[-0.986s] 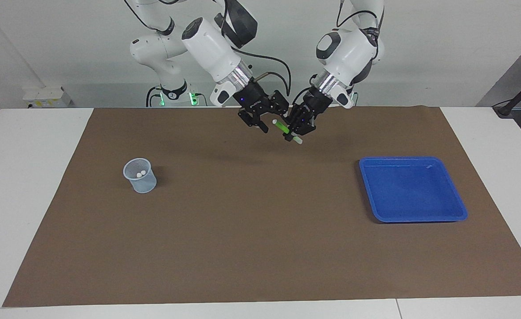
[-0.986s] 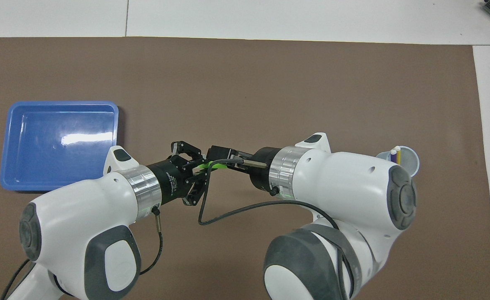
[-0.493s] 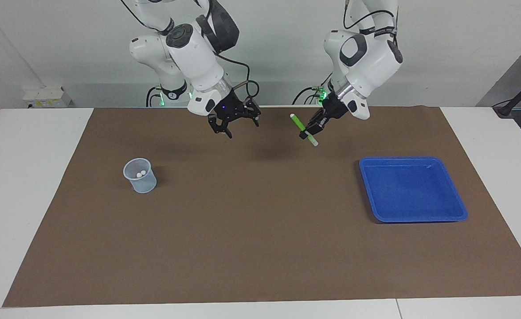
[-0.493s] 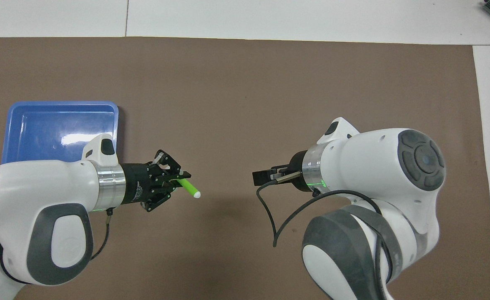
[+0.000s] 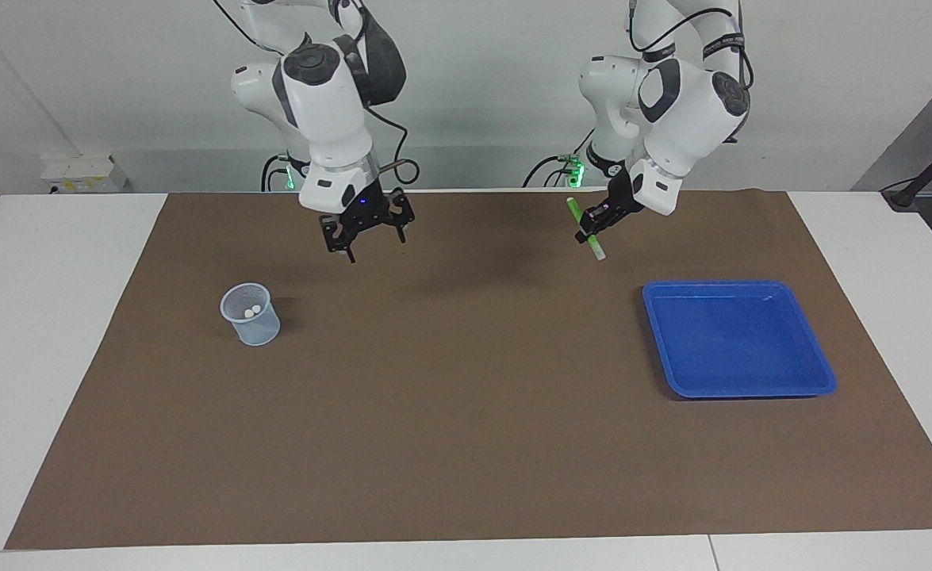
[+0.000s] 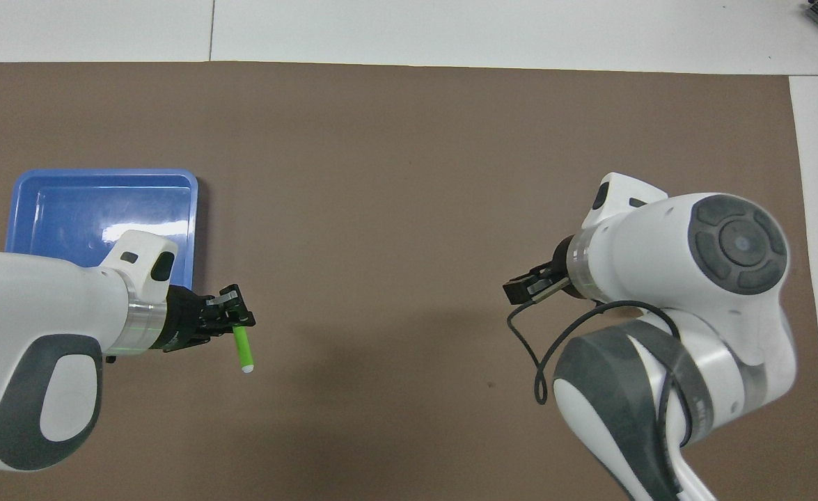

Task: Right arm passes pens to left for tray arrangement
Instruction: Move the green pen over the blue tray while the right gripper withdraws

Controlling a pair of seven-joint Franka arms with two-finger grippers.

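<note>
My left gripper is shut on the green pen and holds it tilted in the air over the brown mat, just off the corner of the blue tray that lies nearest the robots. In the overhead view the pen hangs from the left gripper beside the tray. My right gripper is open and empty over the mat near the mesh cup. Two whitish pen ends show in the cup; their colours are hidden.
The brown mat covers most of the white table. In the overhead view the right arm hides the cup and the left forearm covers part of the tray. The right gripper shows there.
The two grippers were together on the green pen; the right one let go and swung toward the cup. The left gripper carried the pen toward the tray and turned it steeper.
</note>
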